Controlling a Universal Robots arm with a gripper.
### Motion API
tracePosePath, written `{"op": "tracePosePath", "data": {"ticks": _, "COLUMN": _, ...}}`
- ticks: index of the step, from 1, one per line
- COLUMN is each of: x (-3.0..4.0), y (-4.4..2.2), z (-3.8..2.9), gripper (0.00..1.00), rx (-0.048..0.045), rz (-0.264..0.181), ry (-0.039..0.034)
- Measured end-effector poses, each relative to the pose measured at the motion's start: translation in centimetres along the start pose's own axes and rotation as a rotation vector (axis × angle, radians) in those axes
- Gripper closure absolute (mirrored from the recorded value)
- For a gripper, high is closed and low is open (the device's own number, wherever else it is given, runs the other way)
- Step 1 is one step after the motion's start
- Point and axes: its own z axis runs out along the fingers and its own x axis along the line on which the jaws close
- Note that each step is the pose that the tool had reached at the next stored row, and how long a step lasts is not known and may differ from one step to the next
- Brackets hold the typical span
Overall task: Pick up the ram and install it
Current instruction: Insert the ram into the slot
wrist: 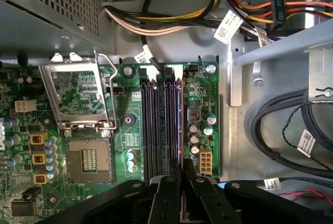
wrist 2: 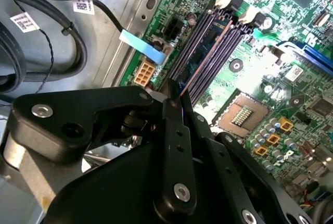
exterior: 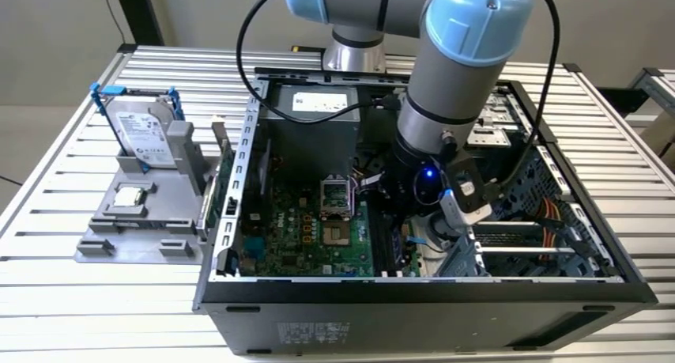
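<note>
The ram (wrist 2: pixel 207 52) is a thin dark stick seen edge-on, lying along the long black slots (wrist 2: pixel 193 49) of the green motherboard (wrist 2: pixel 291 36). My gripper (wrist 2: pixel 174 96) is shut on its near end, black fingers (wrist 2: pixel 177 130) pressed together around it. In the first wrist view the ram (wrist: pixel 180 125) runs as a narrow line over the slots (wrist: pixel 156 125), straight out from the gripper (wrist: pixel 181 174). I cannot tell whether it sits in a slot or just above. In the exterior view the gripper (exterior: pixel 420 235) is low inside the open computer case (exterior: pixel 227 189).
Beside the slots are an empty processor socket (wrist: pixel 88 159) with its raised lid (wrist: pixel 78 96). Thick black cables (wrist: pixel 291 125) and coloured power wires (wrist: pixel 171 23) lie close by. Outside the case, on the exterior view's left, a grey stand holds a hard drive (exterior: pixel 142 134) and a small chip (exterior: pixel 129 195).
</note>
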Motion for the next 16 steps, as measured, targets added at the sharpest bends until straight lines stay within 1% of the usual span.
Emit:
{"op": "tracePosePath", "data": {"ticks": 5, "x": -0.01, "y": 0.06, "z": 0.02, "gripper": 1.0, "rx": 0.0118, "rz": 0.002, "ry": 0.0019}}
{"op": "tracePosePath", "data": {"ticks": 8, "x": -0.06, "y": 0.17, "z": 0.06, "gripper": 1.0, "rx": 0.017, "rz": 0.006, "ry": 0.002}}
{"op": "tracePosePath", "data": {"ticks": 10, "x": -0.05, "y": 0.25, "z": 0.04, "gripper": 1.0, "rx": 0.0184, "rz": 0.007, "ry": 0.002}}
{"op": "tracePosePath", "data": {"ticks": 16, "x": -0.05, "y": 0.34, "z": 0.06, "gripper": 1.0, "rx": 0.0178, "rz": 0.007, "ry": 0.0024}}
